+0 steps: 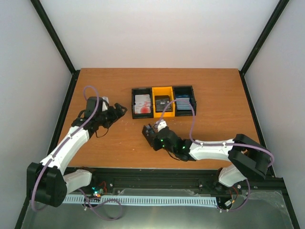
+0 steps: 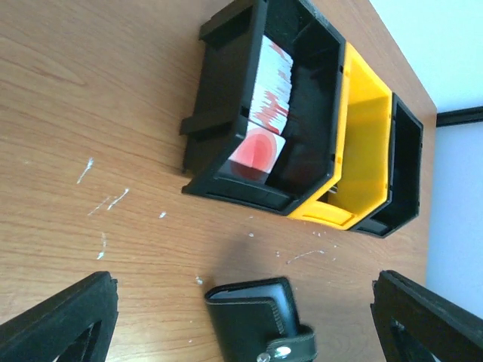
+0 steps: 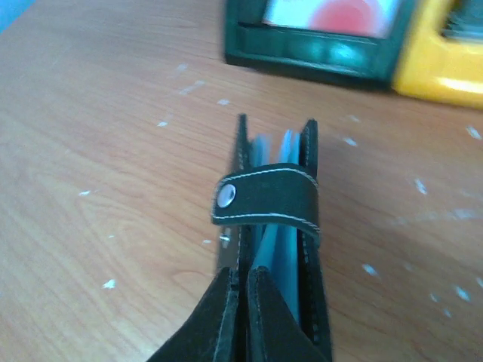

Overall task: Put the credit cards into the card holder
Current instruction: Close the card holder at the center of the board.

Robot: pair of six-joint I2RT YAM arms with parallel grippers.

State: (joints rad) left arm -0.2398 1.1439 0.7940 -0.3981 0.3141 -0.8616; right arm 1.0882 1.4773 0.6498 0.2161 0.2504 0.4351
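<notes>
The card holder (image 1: 149,134), a small black wallet, is held up off the table in front of the bins. My right gripper (image 1: 156,137) is shut on one of its flaps. In the right wrist view the fingertips (image 3: 226,302) pinch the left flap, the clasp tab (image 3: 266,198) crosses the top, and the pale blue lining shows between the flaps. White cards with a red blotch (image 1: 142,104) lie in the left black bin, dark grey cards (image 1: 163,103) in the yellow bin, and blue cards (image 1: 183,101) in the right black bin. My left gripper (image 1: 112,115) is open and empty, left of the bins. The wallet (image 2: 260,324) shows between its fingers (image 2: 68,324).
Three joined bins stand at the back middle: a black one (image 1: 134,102), a yellow one (image 1: 163,90) and another black one (image 1: 192,100). In the left wrist view the left black bin (image 2: 219,98) holds the red-blotched cards (image 2: 260,147). Black frame posts border the table.
</notes>
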